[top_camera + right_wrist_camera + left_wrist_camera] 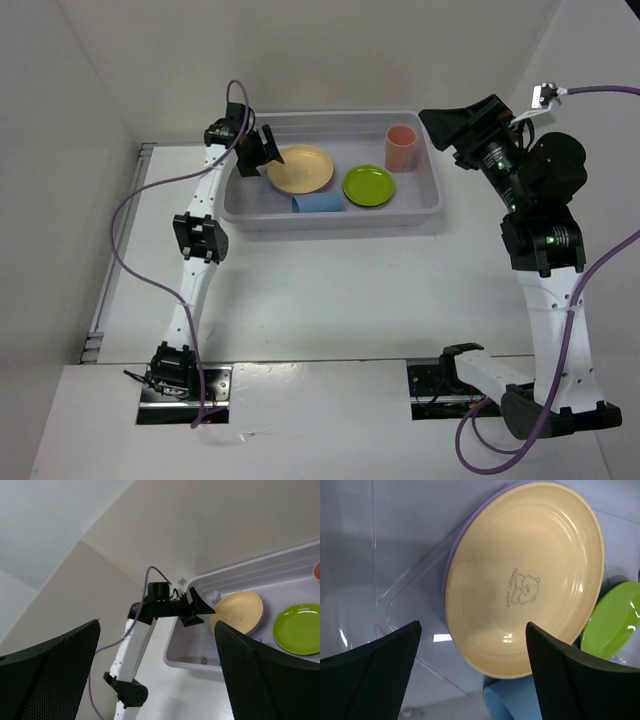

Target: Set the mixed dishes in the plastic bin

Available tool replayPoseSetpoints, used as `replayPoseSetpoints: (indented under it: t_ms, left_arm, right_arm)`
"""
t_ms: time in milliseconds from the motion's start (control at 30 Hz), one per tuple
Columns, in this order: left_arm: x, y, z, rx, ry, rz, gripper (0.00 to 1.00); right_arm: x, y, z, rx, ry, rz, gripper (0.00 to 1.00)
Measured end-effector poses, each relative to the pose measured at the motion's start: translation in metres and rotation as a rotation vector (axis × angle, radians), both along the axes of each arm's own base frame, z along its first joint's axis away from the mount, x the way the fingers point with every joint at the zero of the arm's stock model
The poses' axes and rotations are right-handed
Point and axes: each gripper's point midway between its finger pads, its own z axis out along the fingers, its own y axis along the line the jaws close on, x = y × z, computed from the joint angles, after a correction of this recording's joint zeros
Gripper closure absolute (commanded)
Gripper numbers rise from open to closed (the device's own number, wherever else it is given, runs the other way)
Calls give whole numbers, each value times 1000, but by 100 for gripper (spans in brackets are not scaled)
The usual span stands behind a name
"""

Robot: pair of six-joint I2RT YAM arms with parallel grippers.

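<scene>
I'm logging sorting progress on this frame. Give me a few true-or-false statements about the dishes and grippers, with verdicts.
1. The pale orange-yellow round plastic plate lies inside the large pale grey-lavender plastic bin. True.
2. The lime green round plate sits on the table outside the bin. False: it lies in the bin.
3. The left gripper is clamped on the yellow plate. False: its jaws stand open and empty.
4. The salmon-red cup stands upright in the bin. True.
5. A lavender plate shows beneath the yellow plate. True.

A white table (330, 300) stands boxed in by plain white walls (350, 50) (soft, even light).
</scene>
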Motion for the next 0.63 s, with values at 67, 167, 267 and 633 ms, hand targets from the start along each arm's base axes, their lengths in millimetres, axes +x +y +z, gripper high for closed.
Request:
replayPoseSetpoints:
  t_ms: [67, 167, 267, 633]
  left_arm:
    - [-6, 1, 14, 6, 0, -5, 8]
    - [-20, 7, 67, 28, -52, -15, 8]
    - [-44, 16, 170, 62, -214, 1, 7]
    - [-408, 83, 536, 7, -1088, 112, 2]
  right_arm:
    - [2, 0, -9, -3, 20, 0, 1]
    - [8, 2, -22, -26, 59, 5, 1]
    - [24, 4, -48, -74, 139, 18, 1]
    - [31, 18, -184, -185, 424, 151, 1]
